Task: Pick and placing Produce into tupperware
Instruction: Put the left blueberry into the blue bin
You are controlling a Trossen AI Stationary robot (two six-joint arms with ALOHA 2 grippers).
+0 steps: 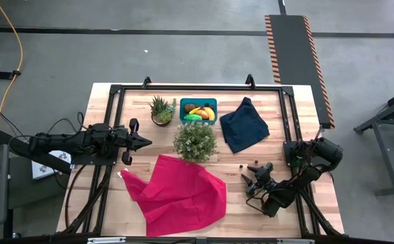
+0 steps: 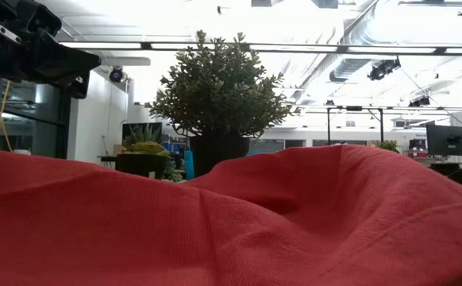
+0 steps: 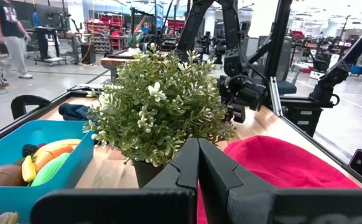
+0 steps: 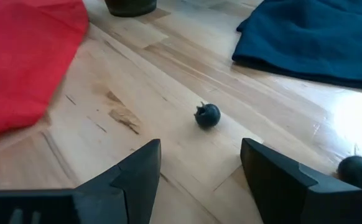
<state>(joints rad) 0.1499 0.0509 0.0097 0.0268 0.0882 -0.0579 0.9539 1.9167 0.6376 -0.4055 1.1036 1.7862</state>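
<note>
I have the right gripper (image 4: 199,165) low over the wooden table (image 1: 298,213), fingers spread apart and empty, with a tiny dark round berry (image 4: 207,116) lying on the boards just ahead of the gap; a second dark berry (image 4: 357,168) sits off to the side. The left gripper (image 3: 198,163) waits pressed together beside the bushy potted plant (image 1: 195,140). The teal-blue rectangular plastic tub (image 1: 198,110) holds a yellow banana (image 1: 204,108) and other produce, near the navy blue cloth (image 1: 244,125).

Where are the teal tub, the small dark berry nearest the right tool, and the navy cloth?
teal tub (image 1: 198,102), high view, on its far rim.
small dark berry (image 4: 207,116), right wrist view, on the middle of its round body.
navy cloth (image 1: 243,127), high view, on the middle of the fabric.
</note>
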